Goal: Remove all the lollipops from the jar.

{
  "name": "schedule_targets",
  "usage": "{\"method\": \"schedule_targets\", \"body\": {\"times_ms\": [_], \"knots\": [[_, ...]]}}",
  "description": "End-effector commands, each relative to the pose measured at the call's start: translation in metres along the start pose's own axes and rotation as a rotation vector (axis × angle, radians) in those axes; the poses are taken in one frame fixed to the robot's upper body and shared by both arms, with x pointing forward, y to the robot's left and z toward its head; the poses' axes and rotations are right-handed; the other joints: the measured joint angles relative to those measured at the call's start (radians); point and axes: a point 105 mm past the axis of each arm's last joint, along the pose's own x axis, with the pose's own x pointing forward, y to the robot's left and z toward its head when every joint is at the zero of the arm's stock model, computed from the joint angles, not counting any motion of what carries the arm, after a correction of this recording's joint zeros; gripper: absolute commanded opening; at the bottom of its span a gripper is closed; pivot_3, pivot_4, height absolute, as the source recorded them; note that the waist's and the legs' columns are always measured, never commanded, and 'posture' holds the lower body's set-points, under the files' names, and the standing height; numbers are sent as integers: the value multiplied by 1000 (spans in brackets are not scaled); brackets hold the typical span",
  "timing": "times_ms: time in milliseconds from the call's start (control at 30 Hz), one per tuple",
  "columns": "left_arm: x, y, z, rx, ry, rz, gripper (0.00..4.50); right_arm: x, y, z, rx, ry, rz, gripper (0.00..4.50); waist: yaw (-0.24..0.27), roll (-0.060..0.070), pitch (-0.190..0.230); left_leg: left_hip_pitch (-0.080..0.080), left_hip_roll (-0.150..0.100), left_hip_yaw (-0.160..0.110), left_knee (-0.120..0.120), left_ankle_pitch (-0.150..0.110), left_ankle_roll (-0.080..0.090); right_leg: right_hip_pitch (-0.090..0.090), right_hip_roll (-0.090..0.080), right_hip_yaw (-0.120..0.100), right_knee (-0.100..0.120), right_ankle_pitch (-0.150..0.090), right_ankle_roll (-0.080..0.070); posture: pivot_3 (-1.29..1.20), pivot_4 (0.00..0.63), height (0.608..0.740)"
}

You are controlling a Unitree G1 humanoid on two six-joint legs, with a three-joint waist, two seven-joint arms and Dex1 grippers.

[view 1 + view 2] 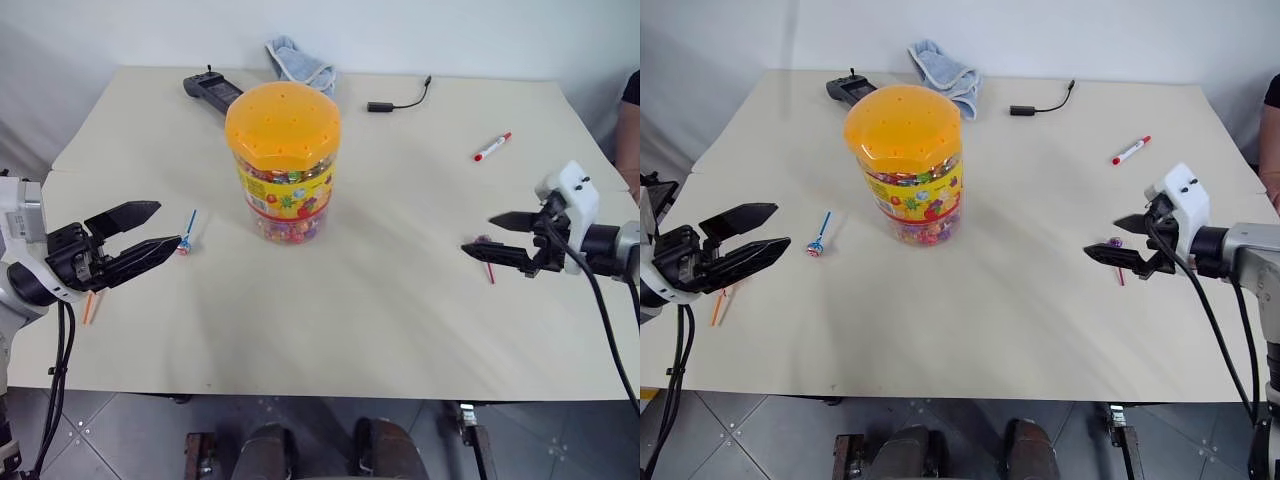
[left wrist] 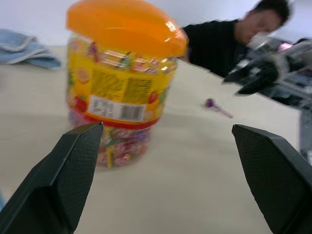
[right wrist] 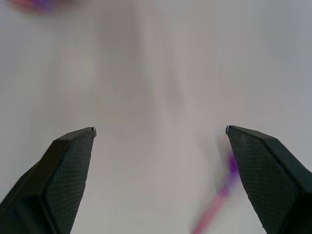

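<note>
The jar (image 1: 283, 160) stood upright near the table's (image 1: 400, 300) middle, orange lid on, sweets showing through the clear wall. Three lollipops lay out on the tabletop: the blue-stick lollipop (image 1: 819, 236) at the jar's nine o'clock, the orange-stick lollipop (image 1: 720, 304) out at eight near the left edge, and the purple lollipop (image 1: 1117, 251) at four o'clock, well apart from the jar.

The left gripper (image 1: 150, 232) hung with fingers spread wide and nothing in them, just beside the blue-stick one. The right gripper (image 1: 1102, 238) was spread and empty as well, with the purple one lying just under its tips.

These looked feather-light, with thin stiff sticks and slick crinkly wrappers; a pinch across the stick just below the head seemed safest, since the round head could squirt out. The jar looked full and steady, though its smooth wall could slip.

Around it: a red-and-white marker (image 1: 491, 147) at two o'clock, a black cable (image 1: 398, 99) at one, a blue cloth (image 1: 300, 63) at twelve and a black controller (image 1: 212, 90) at eleven. None blocked either arm. A person (image 2: 224, 41) sat past the right edge.
</note>
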Motion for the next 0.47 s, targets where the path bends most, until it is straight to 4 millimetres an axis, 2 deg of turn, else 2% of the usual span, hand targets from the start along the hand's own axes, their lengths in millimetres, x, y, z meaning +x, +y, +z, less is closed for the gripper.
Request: {"method": "schedule_targets", "body": {"times_ms": [33,100,167,333,467], "knots": [[-5,-2,-20,3,45,24,4500,10,40,7,-157,-109,253,4474,0,-1,0,0,0,0,0,0,0,0,0,0,0,0,0,0,150,740],[-8,-2,-27,-34,29,44,4500,20,55,-10,-191,-95,359,4474,0,-1,-1,1,0,0,0,0,0,1,0,0,0,0,0,0,150,740],[-11,-8,-34,-42,25,48,4500,38,66,-37,-233,-77,424,4474,1,-3,-2,0,0,0,0,0,0,1,0,0,-1,0,0,0,150,740],[-16,-23,-42,-24,54,50,4500,69,65,-74,-288,-106,397,4474,1,-4,-2,1,0,-1,2,0,0,2,0,-1,-1,0,0,0,150,740],[-17,-31,-46,-8,73,50,4500,76,63,-81,-287,-142,393,4474,0,-4,-2,1,0,-2,2,0,0,3,0,-1,-1,0,0,0,150,740]]}}
